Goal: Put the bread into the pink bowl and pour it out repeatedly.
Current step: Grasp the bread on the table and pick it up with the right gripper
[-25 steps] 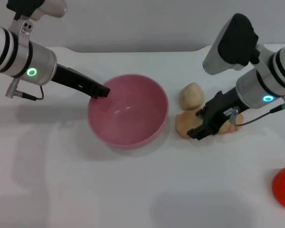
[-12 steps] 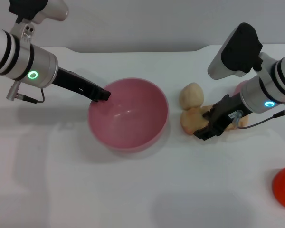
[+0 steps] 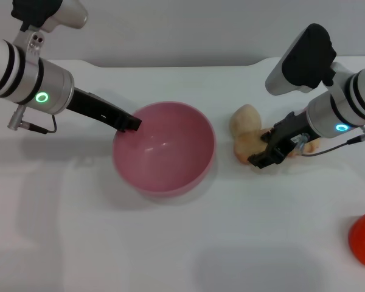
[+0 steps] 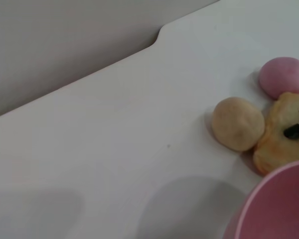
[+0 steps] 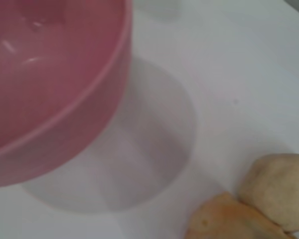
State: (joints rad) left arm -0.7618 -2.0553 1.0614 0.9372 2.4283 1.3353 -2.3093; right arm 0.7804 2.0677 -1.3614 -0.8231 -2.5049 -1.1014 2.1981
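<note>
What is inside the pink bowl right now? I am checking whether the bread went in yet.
The pink bowl holds nothing but glare on its smooth floor. The left gripper sits at its rim. The bread lies outside on the table, partly covered by the right gripper.

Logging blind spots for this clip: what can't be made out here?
- Head view: the right pincer covers much of the bread; whether it grips it is unclear.
- Head view: the left pincer at the pink bowl rim; finger state is unclear.
- Left wrist view: the frame edge cuts off the bowl.
- Right wrist view: the edge cuts off the bread.
</note>
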